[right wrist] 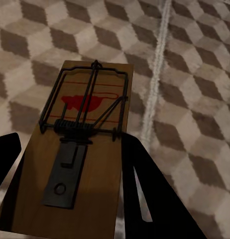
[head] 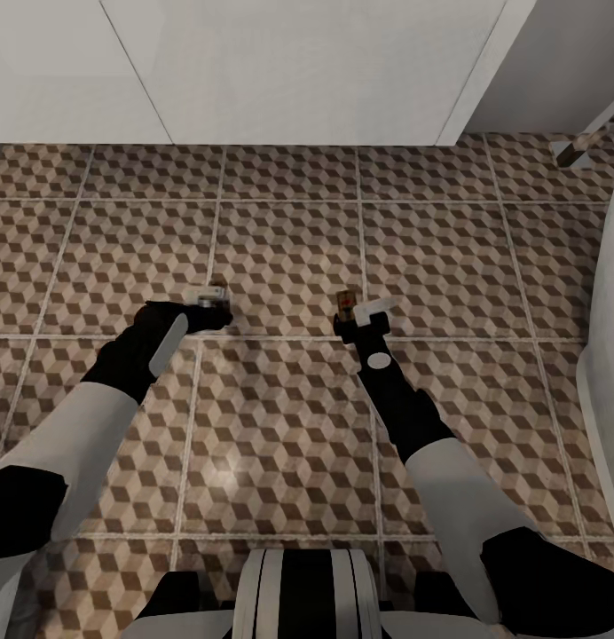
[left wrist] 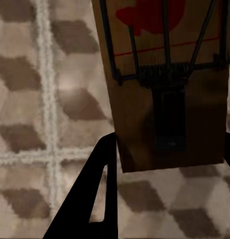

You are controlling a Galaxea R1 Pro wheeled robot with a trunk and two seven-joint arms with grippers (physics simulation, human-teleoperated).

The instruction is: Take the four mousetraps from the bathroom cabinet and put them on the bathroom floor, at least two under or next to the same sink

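Mousetraps fill both grippers: the left gripper (head: pixel 211 306) is clamped on one mousetrap (left wrist: pixel 165 84), the right gripper (head: pixel 349 315) on another mousetrap (right wrist: pixel 77 154). Both hang low over the cube-patterned bathroom floor (head: pixel 289 426), near the white vanity front (head: pixel 307 71).

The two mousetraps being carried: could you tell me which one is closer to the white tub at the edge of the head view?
The mousetrap in the right gripper; the other mousetrap, in the left gripper, is farther from the tub.

No words, numbers or brand names can be read anywhere; each mousetrap (right wrist: pixel 77 159) bears only a red blot, unlettered.
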